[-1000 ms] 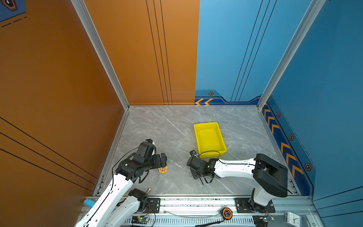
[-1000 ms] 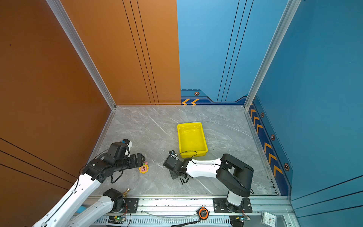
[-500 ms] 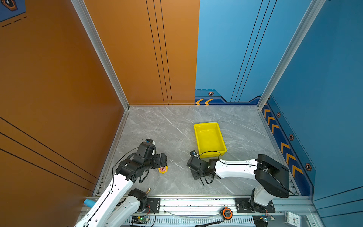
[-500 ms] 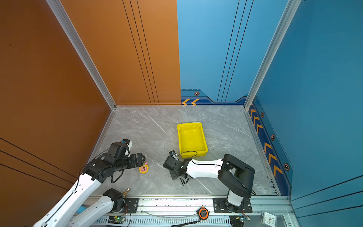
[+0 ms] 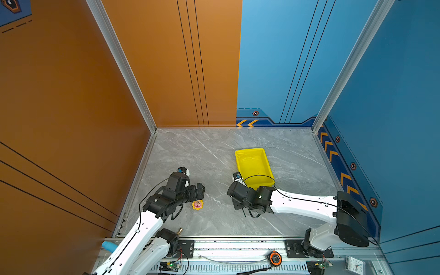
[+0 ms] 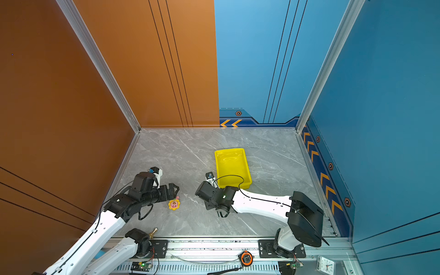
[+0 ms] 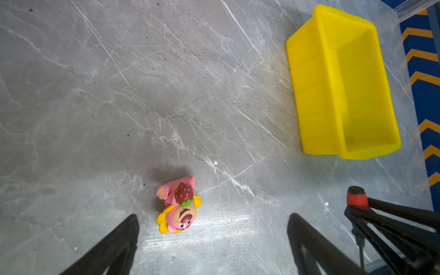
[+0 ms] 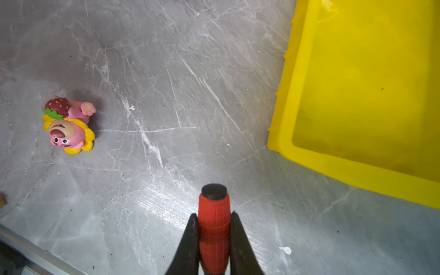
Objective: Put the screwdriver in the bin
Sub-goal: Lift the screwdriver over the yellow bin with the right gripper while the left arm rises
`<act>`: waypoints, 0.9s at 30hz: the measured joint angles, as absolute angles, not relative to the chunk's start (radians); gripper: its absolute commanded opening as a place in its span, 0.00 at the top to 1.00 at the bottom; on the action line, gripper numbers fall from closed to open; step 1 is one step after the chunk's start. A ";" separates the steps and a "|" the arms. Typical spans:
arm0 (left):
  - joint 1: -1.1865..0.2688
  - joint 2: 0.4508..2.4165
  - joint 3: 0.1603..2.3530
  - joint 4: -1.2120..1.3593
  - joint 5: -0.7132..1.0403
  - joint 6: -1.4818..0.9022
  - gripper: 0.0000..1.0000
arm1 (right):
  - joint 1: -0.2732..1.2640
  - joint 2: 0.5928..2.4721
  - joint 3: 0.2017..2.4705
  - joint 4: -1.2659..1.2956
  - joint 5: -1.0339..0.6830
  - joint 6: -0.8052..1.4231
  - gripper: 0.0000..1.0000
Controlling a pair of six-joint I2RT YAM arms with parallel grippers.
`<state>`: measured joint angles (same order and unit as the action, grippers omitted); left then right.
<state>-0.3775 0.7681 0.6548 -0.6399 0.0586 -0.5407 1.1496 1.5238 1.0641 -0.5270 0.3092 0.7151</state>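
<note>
In the right wrist view we see the right tool [image 8: 214,228] clamped on the screwdriver [image 8: 214,214], its two black fingers [image 8: 191,235] pressed against either side of the orange-red handle, whose black end cap points outward. The left wrist view shows the same screwdriver [image 7: 356,197] gripped with its thin shaft pointing down toward the grey marble surface [image 7: 166,83]; whether the tip touches the surface we cannot tell. The screwdriver is held just beside the near end of the bin [image 8: 357,95], outside its rim. In both top views the yellow bin [image 5: 253,166] sits near the middle of the surface, and the right arm reaches in low at its near end. The left tool [image 7: 212,242] stands wide apart and holds nothing, with a pink and yellow toy figure [image 7: 178,207] lying between and just beyond its fingers. The bin's interior looks bare.
</note>
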 measured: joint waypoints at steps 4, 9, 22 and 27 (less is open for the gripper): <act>-0.373 0.777 0.655 -0.590 0.078 -0.540 0.02 | 1.152 1.515 1.135 -0.596 0.365 0.723 1.00; -0.374 0.790 0.655 -0.548 0.098 -0.517 0.02 | 1.108 1.507 1.227 -0.642 0.392 0.702 1.00; -0.418 0.824 0.662 -0.455 0.144 -0.377 0.02 | 0.735 1.533 1.414 -0.685 0.330 0.482 1.00; -0.474 0.876 0.691 -0.412 0.165 -0.332 0.02 | 0.611 1.598 1.464 -0.684 0.292 0.398 1.00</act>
<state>-0.4740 0.8764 0.6907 -0.4122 0.1654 -0.3317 0.6113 1.5982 1.4643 -0.6842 0.2916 0.3985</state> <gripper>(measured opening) 0.979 0.178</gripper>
